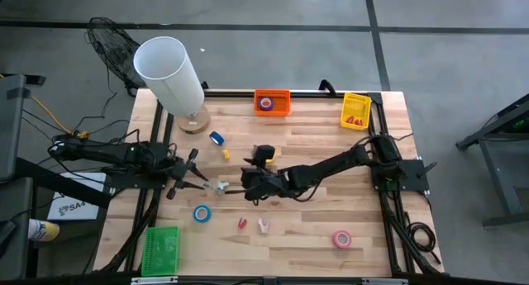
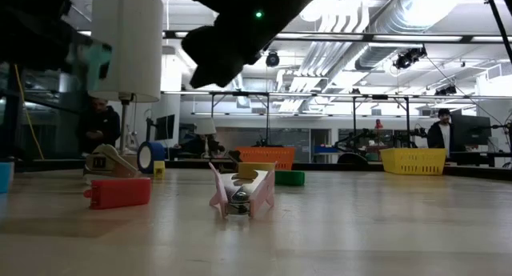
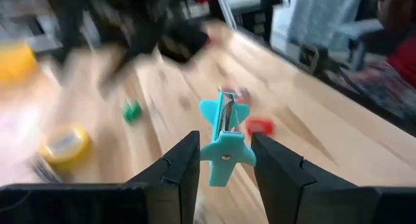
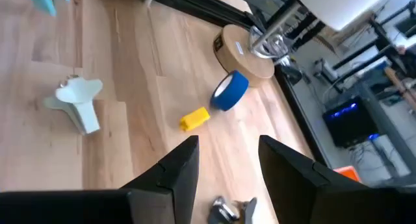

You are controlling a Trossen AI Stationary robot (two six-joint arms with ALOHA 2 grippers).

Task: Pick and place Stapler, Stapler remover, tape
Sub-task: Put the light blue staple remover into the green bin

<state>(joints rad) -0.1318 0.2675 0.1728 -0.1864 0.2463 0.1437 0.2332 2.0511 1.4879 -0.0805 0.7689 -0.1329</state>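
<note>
Held between the left gripper's (image 3: 224,169) closed fingers above the worktop (image 1: 314,235), the teal staple remover (image 3: 224,136) should travel level to its bin, steering clear of the right gripper (image 1: 248,188), fingers apart and empty.

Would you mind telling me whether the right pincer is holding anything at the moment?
No, the right pincer is open in its wrist view, with nothing held between its fingers.
</note>
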